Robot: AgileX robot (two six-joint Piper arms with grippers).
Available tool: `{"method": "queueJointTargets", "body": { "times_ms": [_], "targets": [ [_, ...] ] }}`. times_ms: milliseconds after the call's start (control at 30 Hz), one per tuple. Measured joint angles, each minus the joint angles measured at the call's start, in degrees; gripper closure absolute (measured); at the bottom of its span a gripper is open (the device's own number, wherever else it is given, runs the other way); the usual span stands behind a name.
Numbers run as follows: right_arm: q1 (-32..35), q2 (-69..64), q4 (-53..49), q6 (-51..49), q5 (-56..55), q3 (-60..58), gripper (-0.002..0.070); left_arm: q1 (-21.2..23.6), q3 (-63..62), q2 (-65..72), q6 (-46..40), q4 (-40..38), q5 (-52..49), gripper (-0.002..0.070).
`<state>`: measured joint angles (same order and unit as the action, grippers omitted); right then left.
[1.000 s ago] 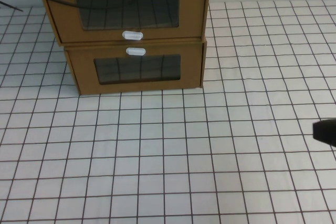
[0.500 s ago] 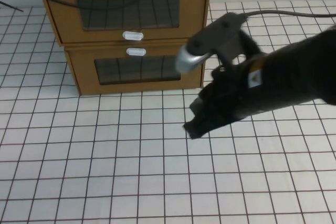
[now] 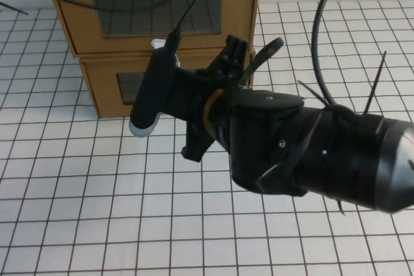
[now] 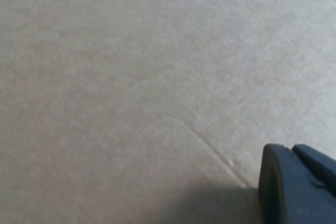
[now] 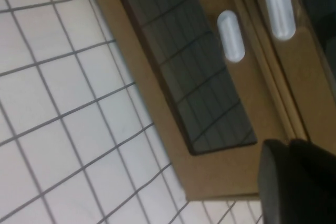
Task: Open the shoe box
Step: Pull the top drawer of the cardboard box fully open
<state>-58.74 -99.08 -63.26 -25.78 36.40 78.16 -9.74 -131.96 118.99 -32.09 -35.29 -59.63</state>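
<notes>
Two stacked shoe boxes point(image 3: 77, 24) at far left of table point(image 3: 97, 211), both closed. R gripper point(image 5: 295, 182), jaws clenched on nothing, hovers in front of lower box point(image 3: 103, 92). L gripper point(image 4: 296, 182) close against plain cardboard point(image 4: 131, 87); grip state: can't tell.

Two tan-brown cardboard shoe boxes point(image 3: 236, 11) are showing dark smoked windows point(image 3: 129, 14) and white oval handles point(image 5: 231, 35), while the table point(image 3: 97, 192) is wearing white crossed by a thin black grid. The right arm point(image 3: 310, 153) is showing black with a yellow ring point(image 3: 208, 109). The right gripper point(image 5: 294, 182) and left gripper point(image 4: 296, 184) are both appearing black, the latter against plain brown card point(image 4: 131, 77).
</notes>
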Motion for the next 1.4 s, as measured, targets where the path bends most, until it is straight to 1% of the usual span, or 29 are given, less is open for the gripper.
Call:
{"method": "queueJointTargets", "body": {
  "times_ms": [100, 233, 333, 567, 933, 1400],
  "targets": [
    [0.00, -1.89, -5.80, -2.22, -2.32, 0.00, 0.0635, 0.00, 0.00, 0.00, 0.22, 0.00, 0.00, 0.0679],
    [-0.10, -4.22, -9.97, -3.56, -4.37, 0.26, 0.0541, 0.00, 0.00, 0.00, 0.22, 0.00, -0.13, 0.0677],
    [0.03, -6.16, -14.17, -6.40, -4.91, 1.14, 0.0517, 0.00, 0.00, 0.00, 0.66, 0.00, -0.13, 0.0677],
    [2.54, -10.39, -19.12, -8.60, -9.62, 5.32, 0.0509, 0.00, 0.00, 0.00, 1.12, 0.00, -0.27, 0.0677],
    [5.34, -15.43, -22.87, -8.68, -10.66, 12.63, 0.0506, 0.00, -0.06, 0.00, 1.35, 0.00, -0.42, 0.0677],
    [5.69, -19.05, -28.83, -8.73, -10.58, 13.62, 0.0506, 0.00, -0.14, 0.00, 1.71, -0.10, -1.48, 0.0677]
  ]
}}
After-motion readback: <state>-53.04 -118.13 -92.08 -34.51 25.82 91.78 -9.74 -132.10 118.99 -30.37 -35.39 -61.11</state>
